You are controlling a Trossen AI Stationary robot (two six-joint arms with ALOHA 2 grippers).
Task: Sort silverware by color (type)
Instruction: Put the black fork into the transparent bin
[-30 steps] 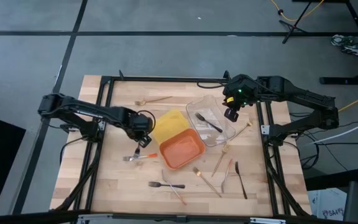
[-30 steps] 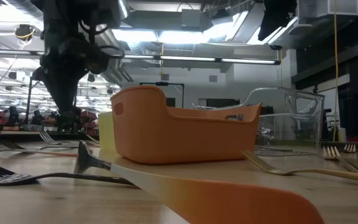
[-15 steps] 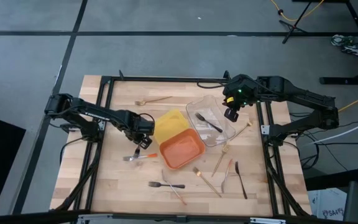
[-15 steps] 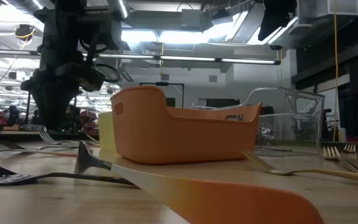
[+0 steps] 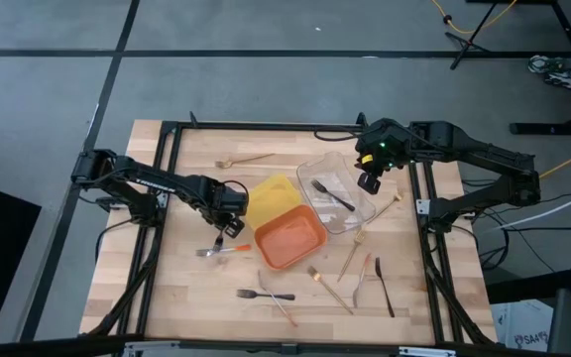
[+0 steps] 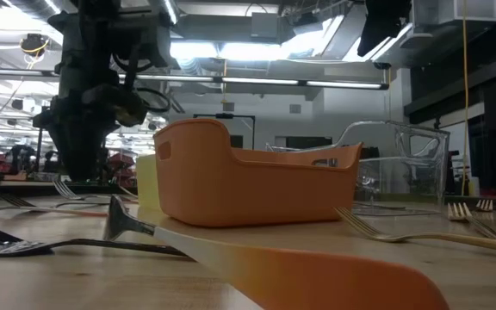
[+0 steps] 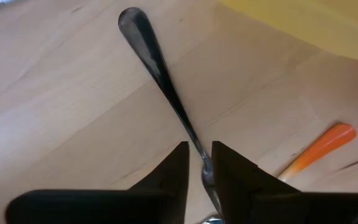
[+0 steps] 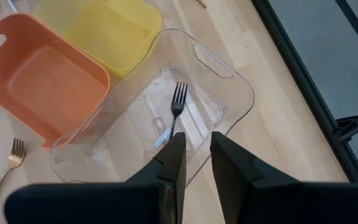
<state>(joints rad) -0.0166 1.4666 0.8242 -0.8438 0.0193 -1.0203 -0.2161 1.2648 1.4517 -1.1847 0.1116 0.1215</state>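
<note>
My left gripper [image 7: 200,171] points straight down, low over the table left of the yellow tray [image 5: 271,196]. It is open, with one finger on each side of the thin shaft of a black utensil [image 7: 160,68] that lies flat on the wood. Beside it lies a silver fork with an orange handle [image 7: 319,149]. My right gripper [image 8: 197,155] hangs open and empty above the clear tray [image 8: 229,84], where a black fork [image 8: 177,102] lies on the bottom. More black, gold and orange-handled silverware lies loose along the near side of the table [image 5: 350,273].
The orange tray [image 5: 290,238] stands against the yellow tray, just to the right of my left gripper. A gold fork [image 5: 244,159] lies near the far edge and a black fork [image 5: 264,295] near the front. A dark frame rail [image 5: 162,198] runs along the left side.
My left gripper has sunk toward the table, down over the black utensil, and has then kept still. My right gripper has not moved.
</note>
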